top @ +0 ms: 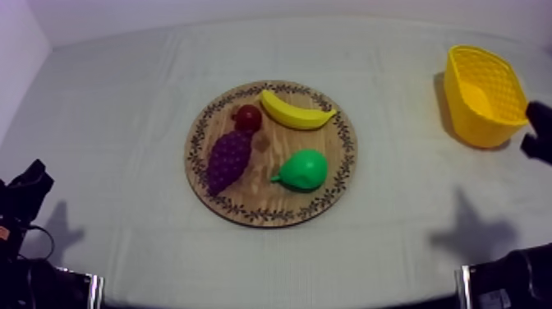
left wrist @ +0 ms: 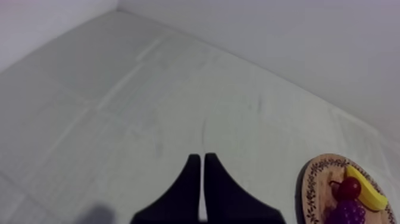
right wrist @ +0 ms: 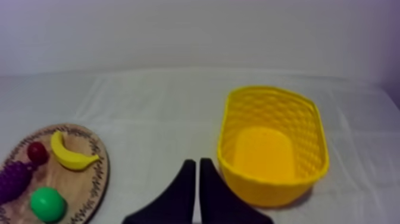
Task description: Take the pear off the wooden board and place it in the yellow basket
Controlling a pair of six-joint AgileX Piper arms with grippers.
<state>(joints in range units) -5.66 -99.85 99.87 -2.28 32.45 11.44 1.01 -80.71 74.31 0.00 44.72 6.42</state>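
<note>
We judge the task not yet begun; the pear [top: 302, 170] lies on the wooden board [top: 246, 209], well apart from both pincers, with the banana [top: 296, 112], the bunch of grapes [top: 227, 159] and the small red fruit [top: 247, 117] beside it on the same board. Our right pincer [right wrist: 197, 161] has its fingers pressed together on nothing, a narrow wedge; the yellow basket [right wrist: 268, 190] stands just beside its tips and holds no fruit, while the board sits off to its other side. Our left pincer [left wrist: 202, 156] is likewise pressed together and empty, pointing over bare cloth, with the board's edge off to one side of it. All steps are left, as we read it: spread one pincer's fingers, bring it over the pear, close on it, lift, carry it to the basket and let go; the right pincer, being next to the basket, looks to us the likelier one for the job.
</note>
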